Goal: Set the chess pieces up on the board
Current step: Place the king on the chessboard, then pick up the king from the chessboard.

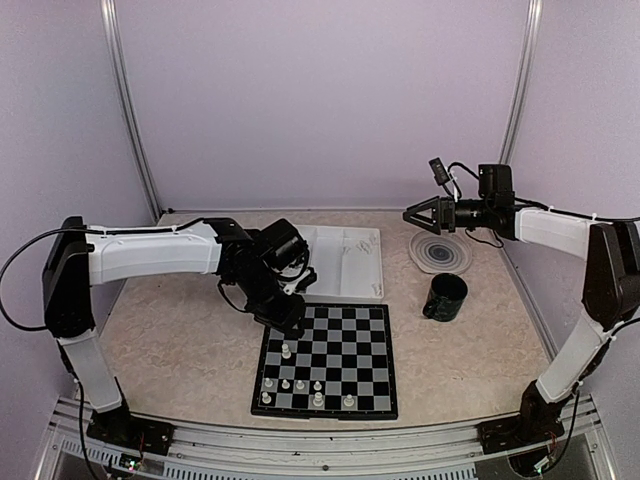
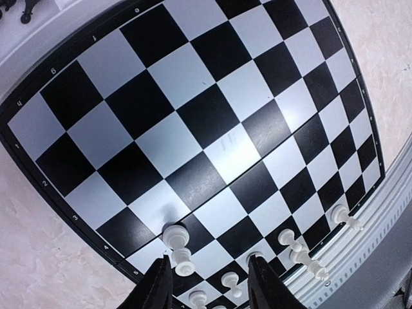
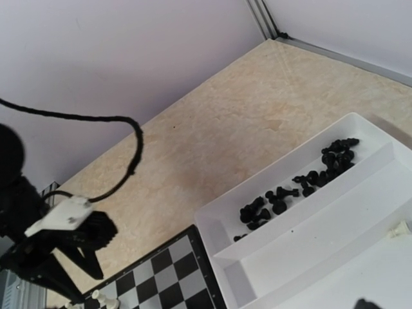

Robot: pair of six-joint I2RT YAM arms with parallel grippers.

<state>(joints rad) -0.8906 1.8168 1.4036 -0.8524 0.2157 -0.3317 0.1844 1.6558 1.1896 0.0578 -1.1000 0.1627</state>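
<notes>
My left gripper (image 2: 209, 267), parted and empty, hovers above a white pawn (image 2: 179, 250) that stands free on the board (image 2: 193, 116).

I look down from the overhead camera into a small booth. The back wall (image 1: 320, 100) is plain pale lilac, and the left wall (image 1: 50, 120) and right wall (image 1: 590, 100) are the same flat colour. A slim silver post stands in each far corner where the walls meet: the left post (image 1: 130, 110) and the right post (image 1: 520, 80), both leaning outward in my view. The table (image 1: 170, 340) has a beige, marbled, stone-look top that reaches the walls at the far, left and right sides. A grey ribbed metal rail (image 1: 330, 440) runs along its near edge. The light is soft and even, and shadows on the tabletop are faint.
</notes>
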